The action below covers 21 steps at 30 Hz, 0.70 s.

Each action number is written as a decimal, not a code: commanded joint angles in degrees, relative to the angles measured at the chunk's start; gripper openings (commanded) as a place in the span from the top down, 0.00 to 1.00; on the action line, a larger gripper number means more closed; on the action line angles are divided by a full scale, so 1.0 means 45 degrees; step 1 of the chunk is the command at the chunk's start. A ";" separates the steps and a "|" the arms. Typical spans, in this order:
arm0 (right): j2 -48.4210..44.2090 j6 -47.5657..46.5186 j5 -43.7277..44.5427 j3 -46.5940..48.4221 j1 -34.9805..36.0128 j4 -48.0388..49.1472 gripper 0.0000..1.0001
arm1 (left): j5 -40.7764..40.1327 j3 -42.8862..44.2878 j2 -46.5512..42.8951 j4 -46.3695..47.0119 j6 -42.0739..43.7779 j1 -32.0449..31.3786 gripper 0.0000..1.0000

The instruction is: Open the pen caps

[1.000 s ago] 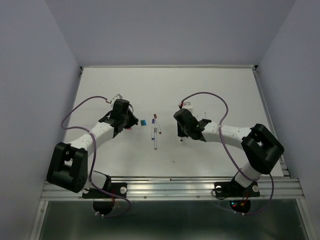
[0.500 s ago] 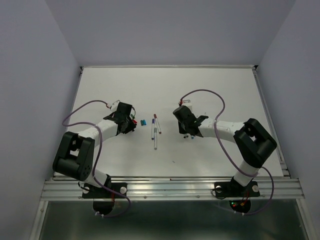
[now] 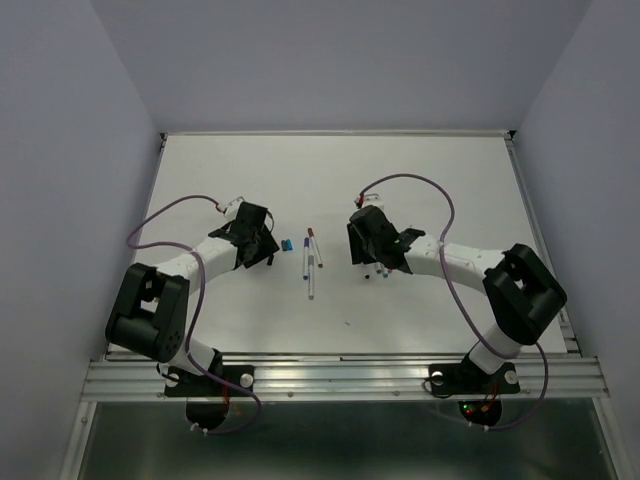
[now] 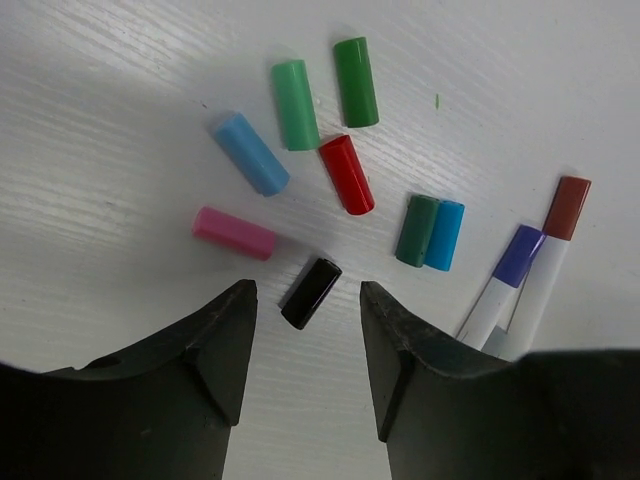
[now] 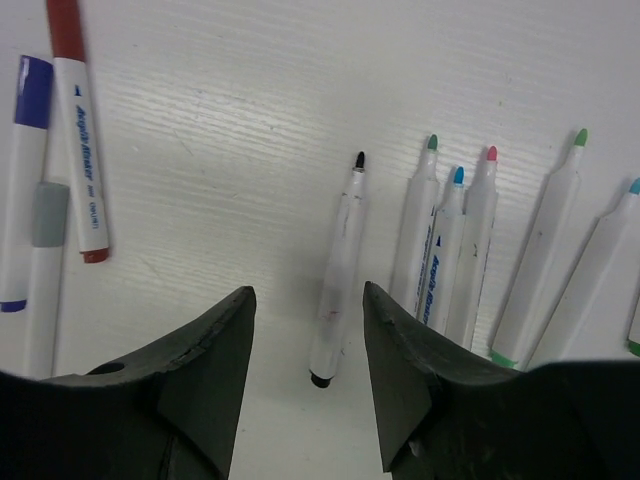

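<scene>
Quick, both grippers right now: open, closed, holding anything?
Left gripper: open, empty; black cap lies loose between its jaws.
Right gripper: open, empty; uncapped black pen lies between its jaws.

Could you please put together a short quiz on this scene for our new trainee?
1. True or false: the left gripper is shut on the black cap.
2. Which cap lies touching the dark green cap? A red cap; B cyan cap; C pink cap.
3. In the right wrist view, how many pens have caps on?

Key
1. False: its jaws stand open, and the black cap lies loose on the table between them.
2. B.
3. Three: purple, brown and grey.
</scene>
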 commanded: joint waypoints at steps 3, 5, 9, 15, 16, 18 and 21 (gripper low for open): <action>-0.0741 -0.1071 -0.2319 0.0923 -0.0030 0.0513 0.43 | -0.0145 0.0815 -0.1127 -0.0329 0.0468 -0.0125 0.27; -0.0430 -0.1209 -0.2750 0.1175 -0.0030 0.0728 0.38 | -0.0126 0.0971 -0.1693 -0.0388 0.0624 -0.0125 0.06; 0.0488 -0.1287 -0.2772 0.2015 -0.0030 0.0749 0.19 | -0.0145 0.1186 -0.2610 -0.0621 0.0937 -0.0125 0.01; 0.2069 -0.1736 -0.2089 0.3265 0.0341 0.0729 0.06 | -0.0497 0.1226 -0.3159 -0.0837 0.0957 -0.0125 0.01; 0.2265 -0.1679 -0.1895 0.3634 0.0457 0.0710 0.06 | -0.0516 0.1245 -0.3160 -0.0914 0.0938 -0.0125 0.01; 0.2968 -0.1659 -0.1212 0.4066 0.0458 0.0496 0.06 | -0.0497 0.1265 -0.3160 -0.0954 0.0937 -0.0125 0.01; 0.3767 -0.1619 -0.0547 0.4867 0.0692 0.0164 0.06 | -0.0516 0.1207 -0.3237 -0.0954 0.0937 -0.0125 0.01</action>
